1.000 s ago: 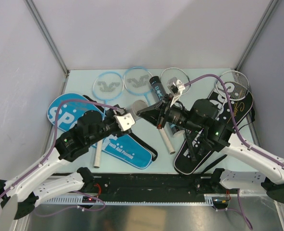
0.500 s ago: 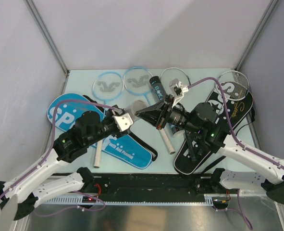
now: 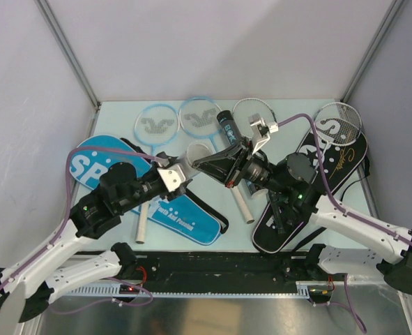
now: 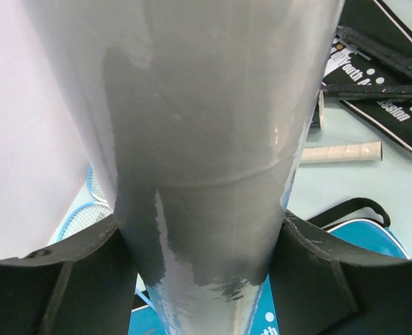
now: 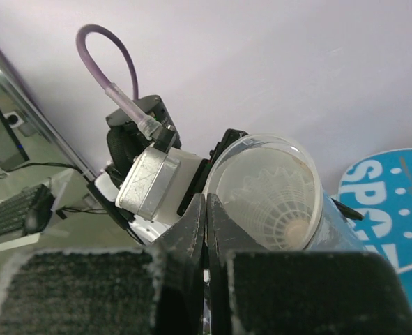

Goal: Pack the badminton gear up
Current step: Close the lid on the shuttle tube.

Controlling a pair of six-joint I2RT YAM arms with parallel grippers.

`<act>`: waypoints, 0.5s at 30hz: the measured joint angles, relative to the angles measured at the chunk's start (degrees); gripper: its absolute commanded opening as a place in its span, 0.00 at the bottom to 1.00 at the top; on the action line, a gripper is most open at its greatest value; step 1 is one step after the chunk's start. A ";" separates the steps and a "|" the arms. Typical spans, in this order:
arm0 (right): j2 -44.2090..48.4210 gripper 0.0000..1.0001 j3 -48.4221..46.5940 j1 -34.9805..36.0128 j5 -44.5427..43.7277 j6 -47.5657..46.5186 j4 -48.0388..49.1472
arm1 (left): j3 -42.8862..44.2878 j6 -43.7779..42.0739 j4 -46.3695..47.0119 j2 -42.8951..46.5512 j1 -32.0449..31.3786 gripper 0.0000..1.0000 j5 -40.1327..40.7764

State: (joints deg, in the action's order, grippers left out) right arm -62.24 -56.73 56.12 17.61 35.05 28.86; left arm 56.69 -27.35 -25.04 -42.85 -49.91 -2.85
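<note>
My left gripper [image 3: 187, 166] grips a clear white tube [image 3: 197, 151] and holds it tilted above the table's middle. In the left wrist view the tube [image 4: 206, 139] fills the frame, clamped between both fingers [image 4: 73, 279]. My right gripper [image 3: 201, 163] is shut and empty, its tips right at the rim of the tube's open mouth. The right wrist view looks into that mouth [image 5: 233, 157], where a white shuttlecock [image 5: 282, 202] sits inside; the shut tips [image 5: 206, 202] lie against the rim's left side.
Two light-blue rackets [image 3: 153, 124] and a black tube [image 3: 226, 125] lie at the back. Silver rackets [image 3: 338, 122] are at the back right. A blue cover [image 3: 97, 164] lies on the left, a black cover [image 3: 317, 181] on the right. A white racket handle [image 3: 242, 202] lies between them.
My right arm has reached further left, keeping its shut fingers at the tube's mouth. My left arm has shifted the tube slightly left and up.
</note>
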 measured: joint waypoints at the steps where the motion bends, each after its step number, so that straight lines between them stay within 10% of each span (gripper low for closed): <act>1: -0.39 0.00 0.02 0.00 0.35 0.76 1.18 | 0.02 0.07 0.13 0.15 0.02 0.47 -0.09; 15: -1.81 0.20 0.17 -0.02 1.16 5.46 6.01 | 0.04 0.35 0.48 0.63 0.17 0.48 -0.13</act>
State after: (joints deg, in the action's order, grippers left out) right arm -64.05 -56.55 56.10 18.76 40.51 34.87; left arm 56.73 -27.00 -24.56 -42.22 -49.74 -2.98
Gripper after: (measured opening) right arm 0.168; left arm 0.667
